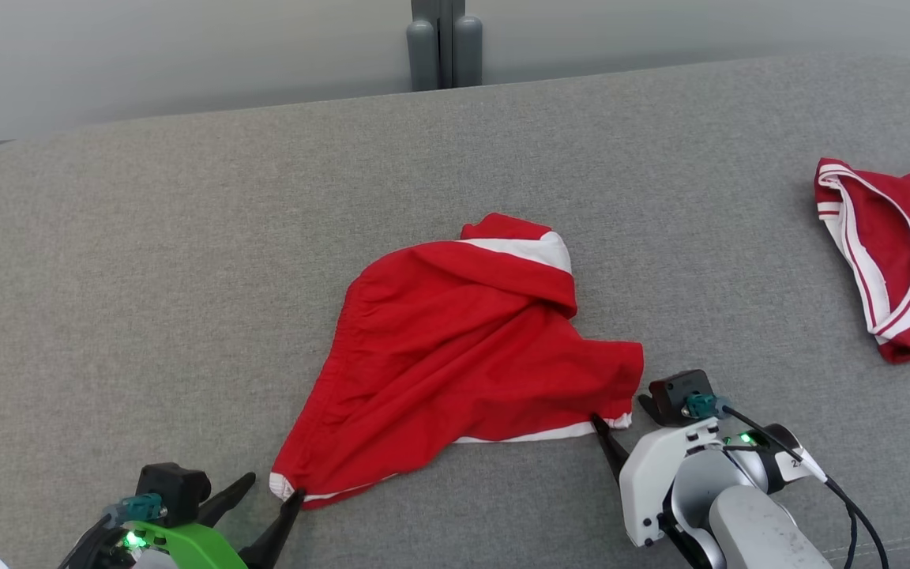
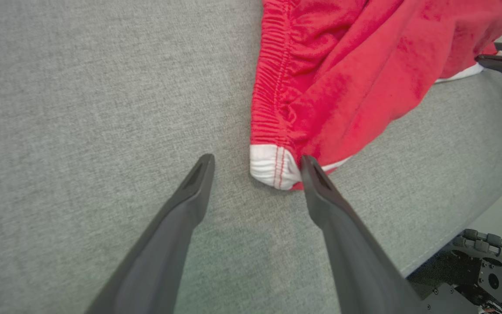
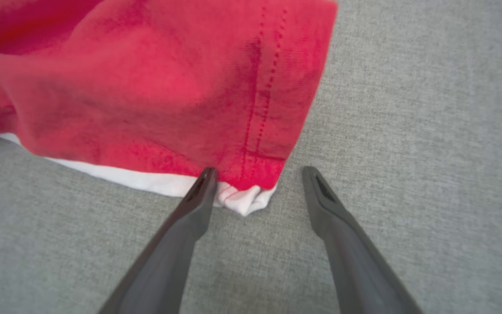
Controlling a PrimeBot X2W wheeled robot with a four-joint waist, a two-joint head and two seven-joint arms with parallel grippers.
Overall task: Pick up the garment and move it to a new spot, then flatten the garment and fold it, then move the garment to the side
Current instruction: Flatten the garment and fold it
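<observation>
The garment [image 1: 455,348] is a pair of red shorts with white trim, lying crumpled in the middle of the grey padded surface [image 1: 147,261]. My left gripper [image 1: 273,486] is open at the garment's near left corner. In the left wrist view that white-edged corner [image 2: 273,168] lies between the spread fingers of the left gripper [image 2: 256,159], against the right finger. My right gripper [image 1: 621,415] is open at the near right corner. In the right wrist view the garment [image 3: 146,87] has its white hem tip between the fingers of the right gripper [image 3: 258,171], touching the left finger.
A second red garment with white stripes [image 1: 889,253] lies at the far right edge. A grey post [image 1: 443,43] stands behind the surface. The surface's near edge and the robot base [image 2: 486,270] show in the left wrist view. Bare grey cloth lies left and behind.
</observation>
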